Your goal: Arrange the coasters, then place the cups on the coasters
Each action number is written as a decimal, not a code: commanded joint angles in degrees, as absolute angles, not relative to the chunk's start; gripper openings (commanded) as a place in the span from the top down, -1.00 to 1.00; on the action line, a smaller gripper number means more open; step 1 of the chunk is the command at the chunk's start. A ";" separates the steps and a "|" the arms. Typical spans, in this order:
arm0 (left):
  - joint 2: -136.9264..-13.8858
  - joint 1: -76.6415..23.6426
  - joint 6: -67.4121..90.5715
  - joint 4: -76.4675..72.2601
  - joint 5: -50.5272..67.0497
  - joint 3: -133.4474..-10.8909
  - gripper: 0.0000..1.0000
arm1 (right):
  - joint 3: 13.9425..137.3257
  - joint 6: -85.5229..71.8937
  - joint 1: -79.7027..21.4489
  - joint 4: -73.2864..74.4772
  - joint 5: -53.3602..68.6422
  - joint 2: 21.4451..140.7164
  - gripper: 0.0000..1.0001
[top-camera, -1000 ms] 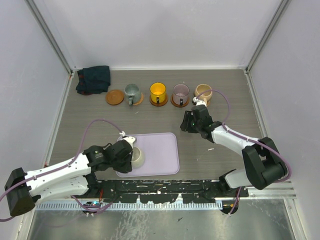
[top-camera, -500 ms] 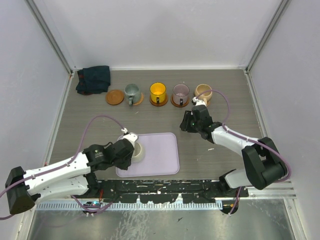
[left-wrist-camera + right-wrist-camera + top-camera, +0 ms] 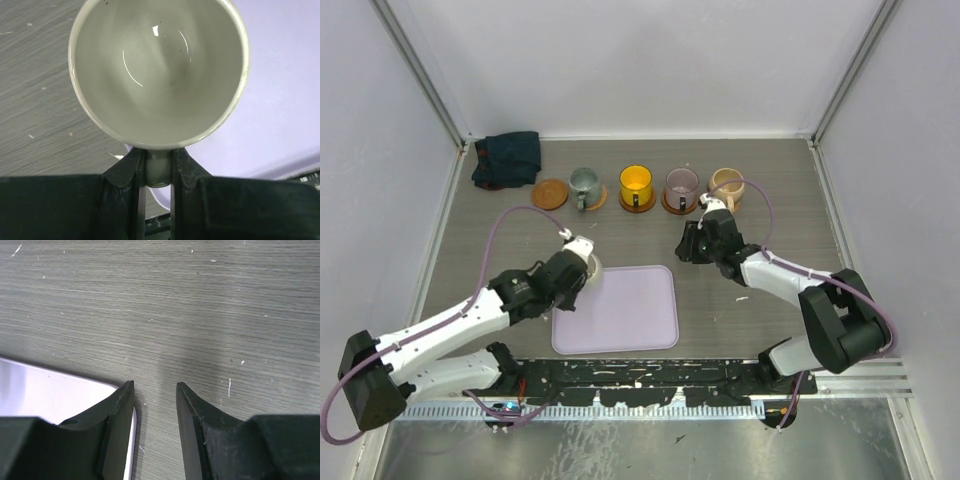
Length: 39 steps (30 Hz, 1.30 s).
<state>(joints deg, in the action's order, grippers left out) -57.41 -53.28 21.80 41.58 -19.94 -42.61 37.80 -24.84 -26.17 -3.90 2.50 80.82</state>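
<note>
- The left fingers (image 3: 129, 172) are closed on the handle of the cream-white cup (image 3: 159, 70), pinching it from both sides.
- The left wrist view looks straight down into the empty cup, which is upright with its mouth up.
- The cream-white cup is held in the air over the far edge of the lavender tray (image 3: 630, 315), partly above the tray and partly above the counter (image 3: 620, 235).
- The right fingers (image 3: 117, 410) stand apart with nothing between them, just above bare counter beside a corner of the tray.
- From above, the right arm reaches left toward the middle of the counter, near the tray's far right corner.
- Along the far side runs a row of coasters. The leftmost coaster (image 3: 549, 193) is bare.
- Next to it, from left to right, stand the grey-green cup (image 3: 585, 184), the yellow-orange cup (image 3: 636, 183), the mauve cup (image 3: 681, 184) and the tan cup (image 3: 726, 182), each on a coaster.
- A dark folded cloth (image 3: 507, 158) lies in the far left corner, just beside the bare coaster.
</note>
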 commanded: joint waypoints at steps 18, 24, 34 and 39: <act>-77.26 -15.32 7.68 24.36 -5.32 -62.17 1.00 | 52.04 -14.99 -34.54 -6.15 0.15 95.60 0.08; -85.53 -8.60 7.64 23.40 -0.51 -69.68 1.00 | 56.73 -12.62 -37.03 -4.71 -0.51 100.00 0.09; -99.72 -4.31 6.24 24.97 4.35 -83.67 1.00 | 61.97 -9.24 -40.51 -1.01 -0.96 105.25 0.09; -104.92 -3.96 3.61 27.65 5.27 -89.63 1.00 | 62.10 -9.81 -40.89 0.25 -1.17 106.03 0.11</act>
<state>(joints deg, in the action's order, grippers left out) -104.25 -4.45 6.55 30.98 2.85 -83.20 60.10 -10.61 -40.56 -0.69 -0.05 106.10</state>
